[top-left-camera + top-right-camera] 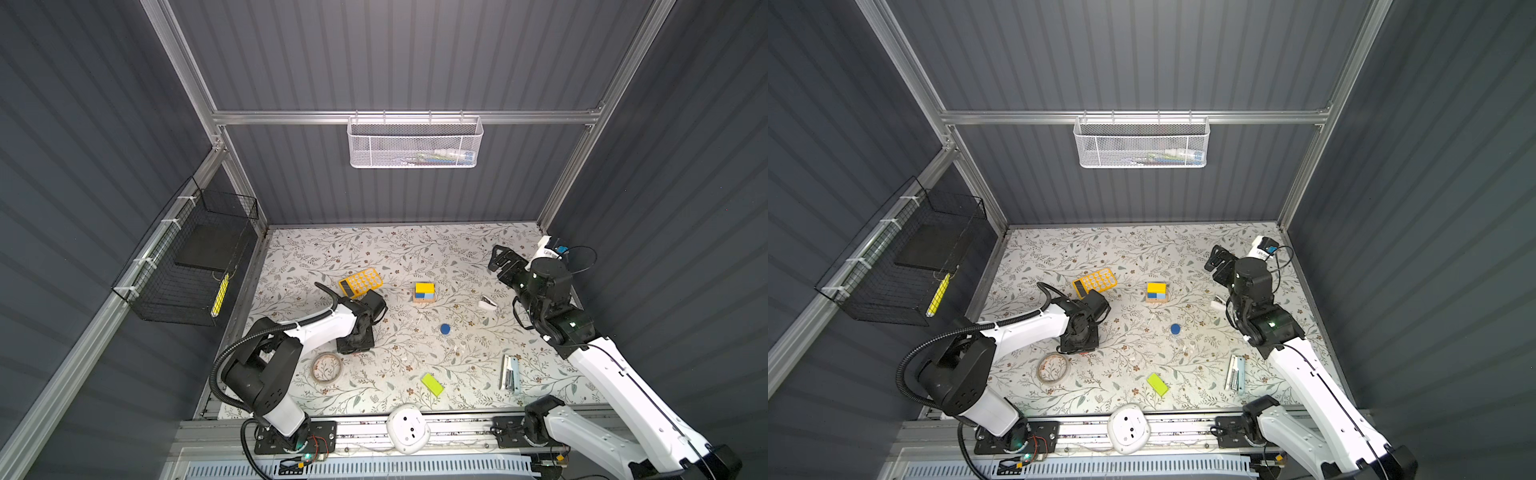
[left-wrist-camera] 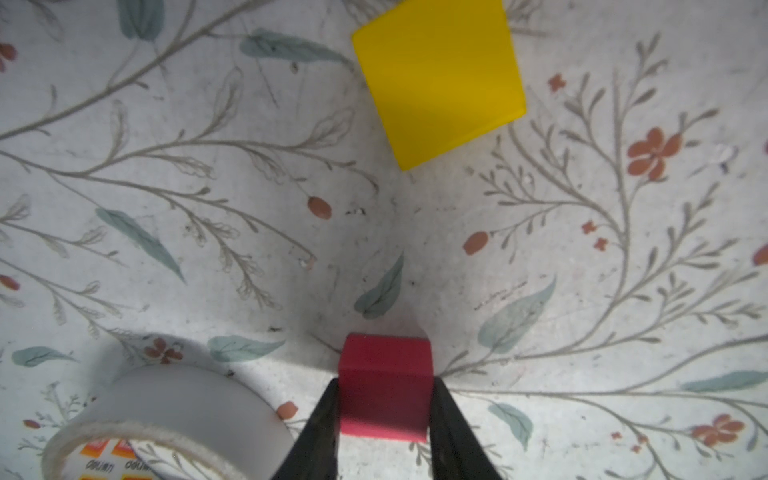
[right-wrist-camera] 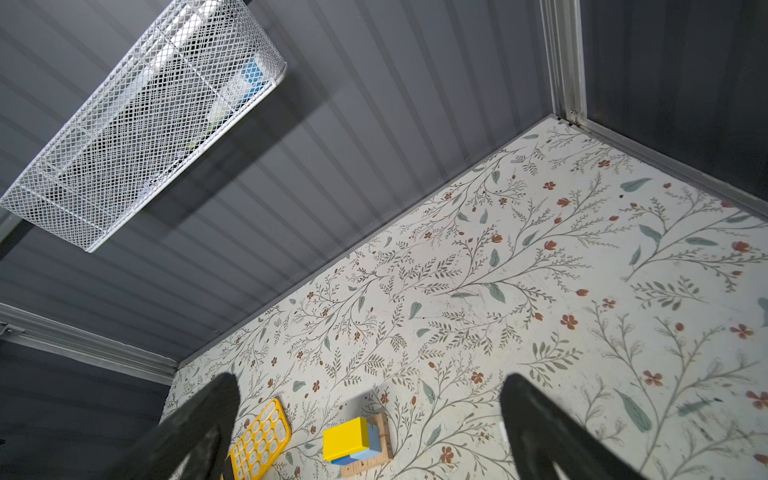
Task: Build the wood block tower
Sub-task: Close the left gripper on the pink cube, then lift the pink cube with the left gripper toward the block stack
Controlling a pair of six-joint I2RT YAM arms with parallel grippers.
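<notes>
The left claw (image 2: pixel 384 386) has its two black fingers (image 2: pixel 322 424) set against opposite sides of the pink cube (image 2: pixel 384 365), low over the tabletop (image 1: pixel 374 249). I cannot tell whether the cube rests on it. In both top views this claw works left of the wood block tower (image 1: pixel 424 292) and nearer the arm bases, well apart from it.

The tower stands alone with bare floral surface on every side. It has a tan bar (image 3: pixel 385 436) at the bottom, a blue cube (image 3: pixel 343 460) and a light-blue cube (image 3: pixel 374 442) on it, and a yellow bar (image 3: pixel 345 442) on top. The tan bar's edge juts out past the cubes.

The yellow calculator (image 1: pixel 360 282) lies left of the tower, apart. The blue cylinder (image 1: pixel 445 329) lies nearer than the tower and slightly right. The lime bar (image 1: pixel 432 384) lies farther the same way, close to the front edge. The tape roll (image 1: pixel 327 367) lies left of the tower, also near the front.

A yellow block (image 2: pixel 440 83) shows in the left wrist view, apart from the cube; the arm hides it in the top views.

The right claw (image 3: pixel 370 380) hangs raised right of the tower, toward the back corner, jaws wide and empty.
</notes>
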